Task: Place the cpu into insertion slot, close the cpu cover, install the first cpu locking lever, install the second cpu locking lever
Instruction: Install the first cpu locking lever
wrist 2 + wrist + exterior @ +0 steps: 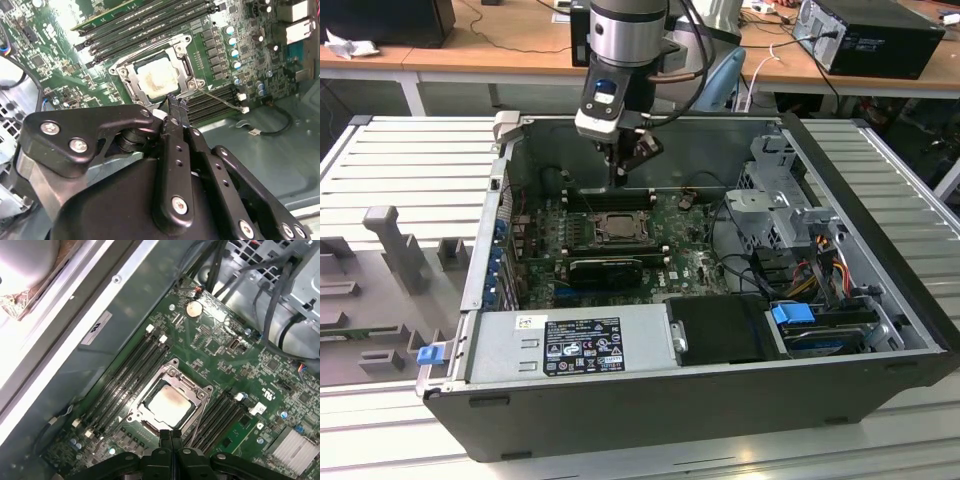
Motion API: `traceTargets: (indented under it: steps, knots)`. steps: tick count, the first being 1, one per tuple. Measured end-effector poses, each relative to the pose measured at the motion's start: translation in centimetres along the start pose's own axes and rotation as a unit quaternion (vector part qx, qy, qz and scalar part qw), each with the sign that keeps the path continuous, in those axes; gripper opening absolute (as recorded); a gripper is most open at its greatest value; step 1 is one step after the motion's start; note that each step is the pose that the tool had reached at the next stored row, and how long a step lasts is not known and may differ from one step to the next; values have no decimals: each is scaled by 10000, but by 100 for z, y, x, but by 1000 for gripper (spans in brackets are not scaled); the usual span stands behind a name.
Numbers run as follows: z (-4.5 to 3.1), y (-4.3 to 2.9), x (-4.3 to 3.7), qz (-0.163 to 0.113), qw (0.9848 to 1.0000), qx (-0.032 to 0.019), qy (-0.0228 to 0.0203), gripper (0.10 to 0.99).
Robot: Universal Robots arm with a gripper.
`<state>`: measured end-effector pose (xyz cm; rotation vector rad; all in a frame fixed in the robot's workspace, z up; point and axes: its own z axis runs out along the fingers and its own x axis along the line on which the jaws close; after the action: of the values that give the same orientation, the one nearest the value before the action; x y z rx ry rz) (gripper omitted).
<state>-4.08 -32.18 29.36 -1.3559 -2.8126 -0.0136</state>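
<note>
The pale tan-silver square cpu (167, 402) lies flat inside the dark, silver-rimmed insertion slot (134, 416). The thin silver windowed cpu cover (200, 394) lies down over the slot. The black gripper (170, 436) hovers just beside the slot's edge, its jaws pressed together and pinching nothing. The chip looks light, stiff and fragile (its smooth metal top is probably slippery) and is best taken by opposite edges. Long black memory slots (125, 380) flank the slot on the green circuit board (220, 345).

No print can be read: the black label (582, 345) on the near power supply (645, 340) is too small to make out.
</note>
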Motion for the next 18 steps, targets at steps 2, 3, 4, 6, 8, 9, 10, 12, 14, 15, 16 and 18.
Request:
traceTargets:
  steps: [2,3,4,6,8,9,10,12,14,15,16,18]
  knots:
    - [0,0,0,-48,10000,1,0,106]
    - [1,0,0,-72,10000,2,0,106]
    - [1,0,0,-102,9999,2,0,106]
    - [2,0,0,-200,9998,4,0,106]
    - [2,0,0,-295,9996,6,0,106]
    - [2,0,0,-339,9994,7,0,106]
    - [3,0,0,-386,9993,8,0,106]
    - [5,0,0,-539,9985,11,0,106]
    - [7,0,0,-703,9975,15,0,106]
    - [7,0,0,-746,9972,16,0,106]
    - [8,0,0,-776,9970,16,0,106]
    - [11,0,0,-877,9961,18,0,106]
